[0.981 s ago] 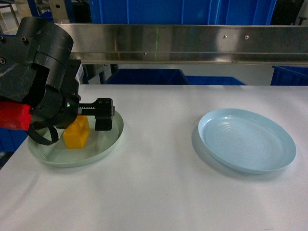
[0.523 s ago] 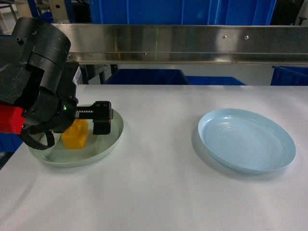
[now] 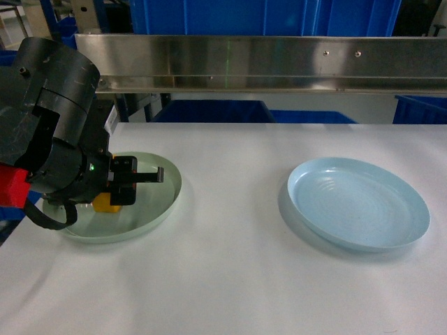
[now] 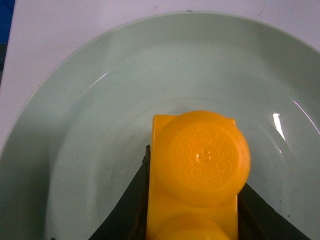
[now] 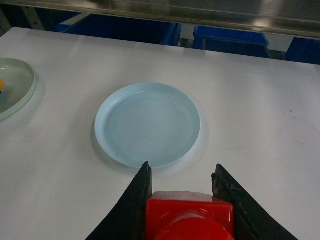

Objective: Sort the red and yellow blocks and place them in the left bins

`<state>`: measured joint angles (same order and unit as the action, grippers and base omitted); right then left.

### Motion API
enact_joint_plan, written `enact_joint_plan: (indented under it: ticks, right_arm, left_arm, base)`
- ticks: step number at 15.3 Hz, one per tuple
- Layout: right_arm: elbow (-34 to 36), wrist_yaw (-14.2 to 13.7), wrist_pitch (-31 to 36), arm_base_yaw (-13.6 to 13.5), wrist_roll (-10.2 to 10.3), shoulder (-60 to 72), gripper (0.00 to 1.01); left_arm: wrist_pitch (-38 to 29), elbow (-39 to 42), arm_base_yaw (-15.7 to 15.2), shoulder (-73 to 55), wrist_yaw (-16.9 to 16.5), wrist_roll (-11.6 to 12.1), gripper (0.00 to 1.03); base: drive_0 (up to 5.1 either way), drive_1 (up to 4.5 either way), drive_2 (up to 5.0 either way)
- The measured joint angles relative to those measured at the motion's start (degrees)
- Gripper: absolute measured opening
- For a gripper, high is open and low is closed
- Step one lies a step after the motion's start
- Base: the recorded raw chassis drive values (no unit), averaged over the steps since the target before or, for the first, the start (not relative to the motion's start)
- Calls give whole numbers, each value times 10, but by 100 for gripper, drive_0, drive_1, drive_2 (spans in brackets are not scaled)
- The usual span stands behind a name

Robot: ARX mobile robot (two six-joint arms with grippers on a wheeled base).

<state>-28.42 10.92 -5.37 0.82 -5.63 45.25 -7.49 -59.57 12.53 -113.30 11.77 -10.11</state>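
A yellow block (image 4: 200, 170) with round studs sits between the black fingers of my left gripper (image 4: 195, 167), which is shut on it. It is low over the inside of the pale green plate (image 4: 90, 125). From the head view the left gripper (image 3: 136, 183) reaches down into that green plate (image 3: 157, 209), and only a bit of the yellow block (image 3: 105, 204) shows under the arm. My right gripper (image 5: 182, 167) is shut on a red block (image 5: 189, 215), held above the white table just short of the light blue plate (image 5: 147, 124). The right gripper is outside the head view.
The light blue plate (image 3: 357, 202) lies at the right of the white table (image 3: 230, 265). A steel rail (image 3: 279, 63) runs along the back, with blue crates (image 3: 209, 110) behind it. The table's left edge is close to the green plate (image 5: 15, 85).
My left gripper has sunk down and a little to the left with the yellow block, low inside the green plate. The blue plate has not moved.
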Motion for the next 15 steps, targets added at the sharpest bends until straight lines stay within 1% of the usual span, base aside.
enact_joint_plan:
  ticks: [1,2,3,4,7,8,9,10,11,12,13,14,15]
  right_arm:
    - [0,0,0,0,0,0,29]
    - [0,0,0,0,0,0,29]
    - [0,0,0,0,0,0,29]
    - [0,0,0,0,0,0,29]
    - [0,0,0,0,0,0,29]
    - [0,0,0,0,0,0,29]
    - [0,0,0,0,0,0,29]
    - [0,0,0,0,0,0,29]
    - [0,0,0,0,0,0,29]
    - [0,0,0,0,0,0,29]
    - [0,0,0,0,0,0,29]
    - [0,0,0,0,0,0,29]
    - [0,0,0,0,0,0,29]
  left_arm:
    - [-16,8,-1,2,0,3,29]
    - [-32,20,-6,9,0,12,29]
    - [-60,42,-19,29,5,28,29]
    - [-84,51,-34,54,5,37,29]
    - [-145,68,-92,188,-16,55,28]
    - [-136,88,-109,243,-21,56,28]
    - [-118,110,-120,290,-37,56,28]
    - [-85,138,-132,347,-57,56,28]
    - [-31,165,-150,420,-87,56,28]
    - [13,180,-165,481,-108,56,28]
    - [38,189,-175,525,-121,55,28]
    - [53,194,-189,556,-138,45,28]
    - [44,196,-197,563,-144,41,28]
  base:
    - [0,0,0]
    - [0,0,0]
    - [0,0,0]
    - [0,0,0]
    - [0,0,0]
    - [0,0,0]
    - [0,0,0]
    - [0,0,0]
    - [0,0,0]
    - [0,0,0]
    - [0,0,0]
    - [0,0,0]
    - [0,0,0]
